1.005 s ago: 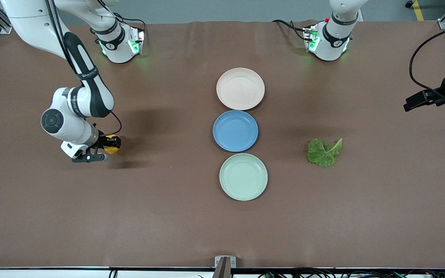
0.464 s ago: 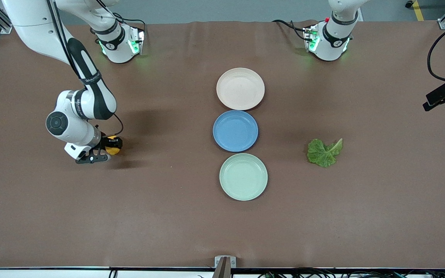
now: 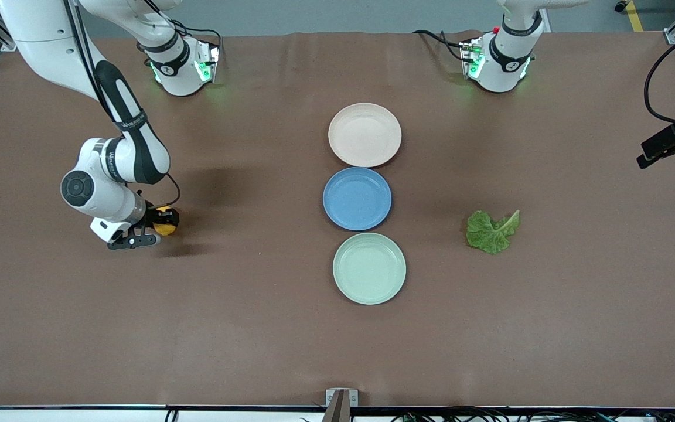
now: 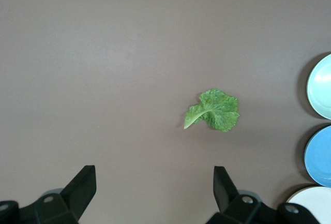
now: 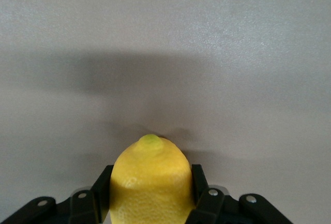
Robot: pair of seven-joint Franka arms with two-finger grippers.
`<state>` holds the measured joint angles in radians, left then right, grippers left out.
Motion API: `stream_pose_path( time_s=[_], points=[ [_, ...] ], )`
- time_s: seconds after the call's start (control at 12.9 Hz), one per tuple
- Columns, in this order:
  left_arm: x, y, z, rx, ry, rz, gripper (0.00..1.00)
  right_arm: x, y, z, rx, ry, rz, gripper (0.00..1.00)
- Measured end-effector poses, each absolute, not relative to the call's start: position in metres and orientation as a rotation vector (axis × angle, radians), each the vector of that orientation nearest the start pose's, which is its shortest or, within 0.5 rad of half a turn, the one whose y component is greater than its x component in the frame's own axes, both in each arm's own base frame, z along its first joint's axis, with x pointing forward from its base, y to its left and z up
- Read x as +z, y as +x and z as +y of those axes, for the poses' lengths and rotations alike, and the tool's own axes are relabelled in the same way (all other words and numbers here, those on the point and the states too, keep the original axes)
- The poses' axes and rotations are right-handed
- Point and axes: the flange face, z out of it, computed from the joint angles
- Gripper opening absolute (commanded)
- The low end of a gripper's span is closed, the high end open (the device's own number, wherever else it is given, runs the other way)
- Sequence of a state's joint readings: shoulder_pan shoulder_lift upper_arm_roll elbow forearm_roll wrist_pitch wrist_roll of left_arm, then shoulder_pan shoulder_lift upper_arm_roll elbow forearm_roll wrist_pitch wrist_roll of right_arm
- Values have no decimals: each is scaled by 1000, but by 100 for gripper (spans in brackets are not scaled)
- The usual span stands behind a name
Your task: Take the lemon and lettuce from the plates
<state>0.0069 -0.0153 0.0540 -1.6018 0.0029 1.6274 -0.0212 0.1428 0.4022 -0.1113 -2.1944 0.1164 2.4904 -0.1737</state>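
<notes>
- Right gripper [image 3: 160,223]: low over the bare table [image 3: 255,340] toward the right arm's end, well apart from the plates. Its 2 fingers are clamped on the lemon [image 3: 165,228].
- The front view shows only an orange-yellow sliver of the lemon beside the black fingers. The right wrist view shows more of the fruit [image 5: 151,182], its pointed tip facing away from the camera and a finger pressed against each side, with the gripper [image 5: 151,195] around it.
- Left gripper [image 4: 155,190]: high over the left arm's end of the table, fingers spread wide with nothing between them. In the front view only a dark part of that arm shows at the frame edge; the finger spacing is readable from the left wrist view alone.
- Lettuce [image 3: 492,231]: flat on the table, on no plate, between the plate column and the left arm's end. The left wrist view shows it [image 4: 213,110] well apart from the fingers.
- 3 plates form 1 column at mid-table: beige-pink plate [image 3: 364,134] farthest from the front camera, blue plate [image 3: 357,198] in the middle, mint green plate [image 3: 369,268] nearest. All 3 hold nothing.
</notes>
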Motion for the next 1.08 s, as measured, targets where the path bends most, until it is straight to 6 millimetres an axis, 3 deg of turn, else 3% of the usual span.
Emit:
stream_pose_path(
  time_s=[0.08, 0.15, 0.39, 0.54, 0.77, 1.08],
  points=[
    [624, 554, 33, -65, -3136, -126, 100, 191, 545, 15, 156, -3104, -178, 47],
    [624, 554, 33, -66, -3135, -126, 100, 191, 545, 14, 157, -3103, -177, 99],
    [625, 554, 33, -69, -3135, -126, 100, 193, 547, 15, 160, -3102, -177, 100],
    [625, 554, 29, -70, -3136, -114, 100, 206, 557, 17, 213, -3089, -182, 100],
    [626, 554, 23, -66, -3137, -103, 100, 265, 588, 16, 274, -3062, -181, 100],
    [626, 553, 26, -67, -3137, -113, 100, 361, 619, -14, 303, -3076, -158, 100]
  ],
)
